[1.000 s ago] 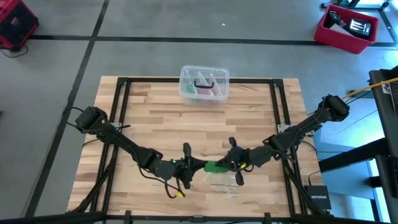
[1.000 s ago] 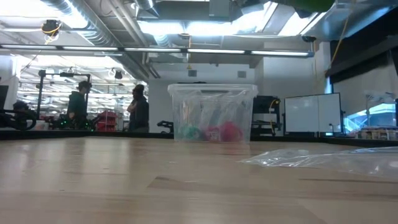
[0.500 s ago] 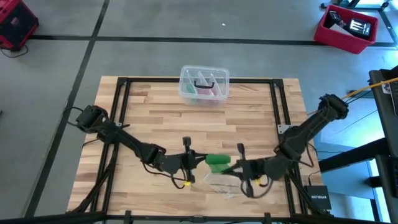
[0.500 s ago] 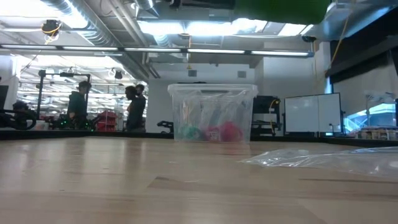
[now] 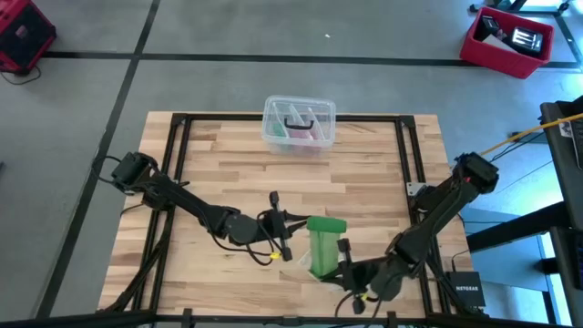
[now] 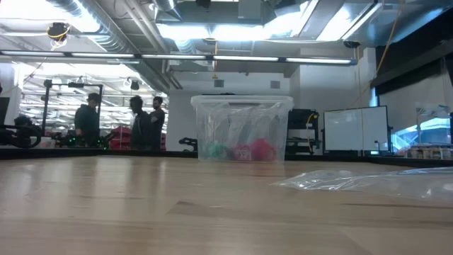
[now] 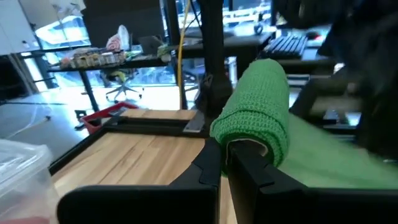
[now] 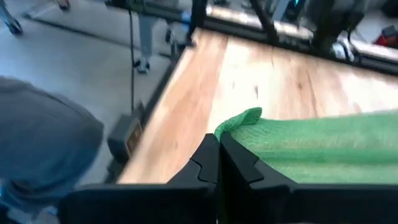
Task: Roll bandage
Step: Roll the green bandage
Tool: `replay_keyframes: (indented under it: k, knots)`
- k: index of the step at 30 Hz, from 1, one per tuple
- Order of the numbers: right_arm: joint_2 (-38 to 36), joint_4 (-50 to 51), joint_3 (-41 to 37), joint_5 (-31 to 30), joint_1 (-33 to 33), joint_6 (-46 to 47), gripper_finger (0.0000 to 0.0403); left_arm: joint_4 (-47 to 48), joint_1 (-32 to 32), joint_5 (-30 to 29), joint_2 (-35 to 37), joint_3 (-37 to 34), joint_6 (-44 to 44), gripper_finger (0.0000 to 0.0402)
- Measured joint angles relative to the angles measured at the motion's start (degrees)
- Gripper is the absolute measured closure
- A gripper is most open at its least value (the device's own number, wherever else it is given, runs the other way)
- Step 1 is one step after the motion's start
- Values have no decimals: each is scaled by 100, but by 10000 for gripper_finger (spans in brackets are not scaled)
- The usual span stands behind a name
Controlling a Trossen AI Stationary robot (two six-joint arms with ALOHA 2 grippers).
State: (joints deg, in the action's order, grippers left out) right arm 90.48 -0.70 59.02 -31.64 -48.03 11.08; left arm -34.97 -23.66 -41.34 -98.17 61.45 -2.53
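The bright green bandage spans between my two grippers near the table's front edge. Its rolled end sits at my left gripper, which is shut on it. From the roll, a flat strip runs toward the near edge to my right gripper, which is shut on the free end. The left wrist view shows the roll just above my left fingers. In the right wrist view, the strip spreads away from my right fingers. The low view shows neither the bandage nor the grippers. My left gripper pinches the roll's end between its two fingers, coming in level from the table's left. The roll is held above the table and the strip leaves it sideways. My right gripper pinches the strip's free end at its corner between its shut fingers, slanting downward from the table's near right. The strip runs straight from there to the roll, off the tabletop.
A clear plastic box with pink and green items stands at the far middle of the table, also seen in the low view. A crumpled clear wrapper lies on the wood under the bandage. People stand in the room far behind the table.
My right gripper has swung toward the table's near edge with the bandage's free end, drawing the green lump out into a straight strip. My left gripper has rolled about its own axis and shifted slightly right and up, keeping the rolled end.
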Motion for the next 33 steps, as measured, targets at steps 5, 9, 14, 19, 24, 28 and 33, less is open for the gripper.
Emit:
replay_keyframes:
  k: [5, 9, 14, 19, 24, 28, 33]
  knots:
    - [400, 263, 2, -426, 2, 45, 399, -43, -57, 480, 264, 0, 156, 396]
    - [433, 392, 2, -890, 2, 53, 392, -42, -203, 637, 359, 0, 67, 396]
    - [433, 327, 2, -1030, 9, 208, 379, 4, -358, 754, 363, 0, -231, 396]
    - [249, 343, 0, -1097, 9, 781, 319, 56, -382, 754, 365, 0, -239, 396]
    - [-133, 356, -2, -856, -5, 824, 231, 59, -365, 755, 376, 4, -239, 396]
    - [-445, 433, 2, -325, -2, 874, 181, 62, -363, 771, 376, 4, -268, 396]
    - [-752, 924, 0, -138, -103, 1397, 161, -71, -392, 777, 374, 4, -353, 396]
